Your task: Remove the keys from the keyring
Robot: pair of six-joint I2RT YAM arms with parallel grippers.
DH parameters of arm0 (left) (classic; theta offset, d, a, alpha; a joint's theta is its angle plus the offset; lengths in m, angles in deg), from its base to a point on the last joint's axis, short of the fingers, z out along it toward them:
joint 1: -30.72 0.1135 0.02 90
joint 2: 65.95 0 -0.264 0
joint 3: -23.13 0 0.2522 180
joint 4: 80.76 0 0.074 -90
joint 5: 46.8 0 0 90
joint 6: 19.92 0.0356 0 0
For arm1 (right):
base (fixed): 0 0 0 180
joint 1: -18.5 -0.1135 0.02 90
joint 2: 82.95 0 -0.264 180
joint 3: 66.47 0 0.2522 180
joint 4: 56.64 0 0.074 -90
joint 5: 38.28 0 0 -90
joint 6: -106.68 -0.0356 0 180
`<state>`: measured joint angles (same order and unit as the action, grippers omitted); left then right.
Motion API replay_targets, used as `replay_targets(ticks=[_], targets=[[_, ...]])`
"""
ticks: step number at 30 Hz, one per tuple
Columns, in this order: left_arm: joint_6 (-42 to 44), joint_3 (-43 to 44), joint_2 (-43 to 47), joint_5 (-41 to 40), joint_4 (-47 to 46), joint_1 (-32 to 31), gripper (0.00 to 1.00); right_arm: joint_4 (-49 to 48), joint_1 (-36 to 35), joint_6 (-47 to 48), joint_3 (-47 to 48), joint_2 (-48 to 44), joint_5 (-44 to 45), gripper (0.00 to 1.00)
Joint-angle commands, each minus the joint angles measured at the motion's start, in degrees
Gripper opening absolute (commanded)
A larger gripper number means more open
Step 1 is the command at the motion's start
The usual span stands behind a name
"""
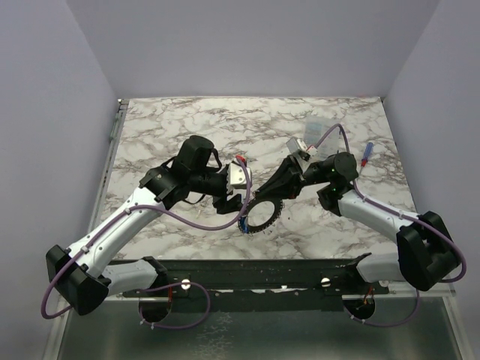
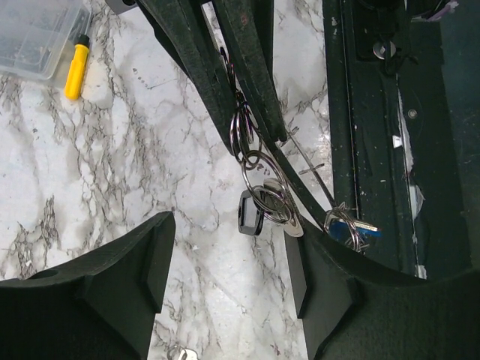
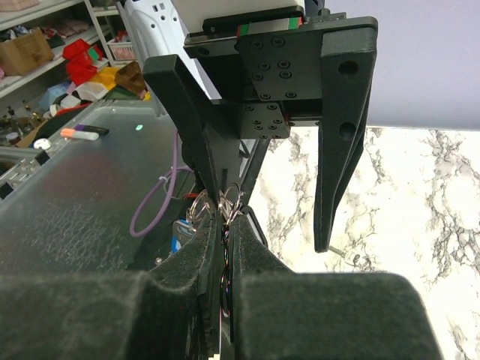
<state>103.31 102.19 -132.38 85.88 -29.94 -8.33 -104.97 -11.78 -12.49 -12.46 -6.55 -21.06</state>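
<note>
- While the right gripper [image 3: 227,214] is pinched tight on the wire loops [image 2: 241,129], the bunch hangs from its tips over the table [image 2: 112,165].
- Keyring [image 1: 277,214]: directly below the right gripper's tips, on the arm-base side. Its lower edge hangs clear of the marble.
- Keys: black-headed key [image 2: 249,212] and silver key [image 2: 276,204] dangle together just under the right gripper. The blue-headed key [image 2: 365,229] sits apart on its own loop, further from the right gripper.
- Left gripper [image 2: 229,251]: jaws wide, nothing held, facing the right gripper with the dangling pair at its mouth.
- Step judged in hand: taking one key for unthreading.
- Handling advice:
  - Close on a single flat head, probably the black one, not on both.
  - Draw it round the loop's coil rather than straight away from the right gripper.
  - The right gripper's pinch should not slacken, since thin wire may slip or twist.
</note>
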Motion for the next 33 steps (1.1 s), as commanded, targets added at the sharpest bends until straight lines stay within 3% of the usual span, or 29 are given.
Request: replay_targets(ticks=[1,6,11,21,24,29,33], targets=[[-1.3,-2.5,1.9,2.9,-3.2,-0.4,0.66,-2.5,0.1,0.1,2.7,0.5,2.8,0.01],[-1.8,-4.9,3.4,1.6,-5.0,-0.4,0.7,-2.2,0.1,0.3,2.9,0.8,3.1,0.01],[-5.9,-7.4,6.1,-0.1,-13.3,-0.4,0.68,-2.2,0.1,0.2,2.8,1.2,3.1,0.01],[-4.1,-8.3,6.2,4.1,-14.3,-1.6,0.69,-2.1,0.1,0.1,2.9,1.3,2.7,0.01],[-5.0,-8.6,6.2,3.3,-16.0,-1.6,0.62,-2.3,0.1,-0.1,2.7,1.4,2.6,0.01],[-5.9,-9.4,6.8,1.6,-17.3,-1.5,0.34,-2.9,0.1,-0.8,2.7,1.2,2.2,0.01],[-6.2,-10.7,7.8,0.0,-18.5,-0.5,0.26,-3.0,0.1,-1.7,2.7,1.0,1.4,0.01]])
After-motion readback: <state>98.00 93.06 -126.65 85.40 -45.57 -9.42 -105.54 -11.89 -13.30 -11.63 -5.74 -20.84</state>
